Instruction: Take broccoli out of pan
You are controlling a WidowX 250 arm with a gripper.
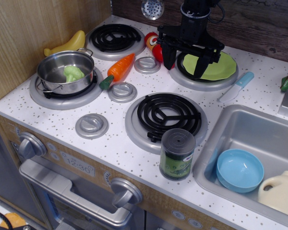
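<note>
The pale-green broccoli (pixel 73 73) lies inside the shiny steel pan (pixel 55 67), which sits on the front left burner. My black gripper (pixel 186 66) hangs open and empty over the back right burner, above the lime-green plate (pixel 216 67). It is far to the right of the pan and touches nothing I can see.
An orange carrot (pixel 120 68) lies just right of the pan. A yellow banana (pixel 69 44) is behind the pan by the wooden wall. A dark canister (pixel 177 154) stands at the front. A blue bowl (pixel 239 170) and cream jug (pixel 282 193) are in the sink (pixel 216 139).
</note>
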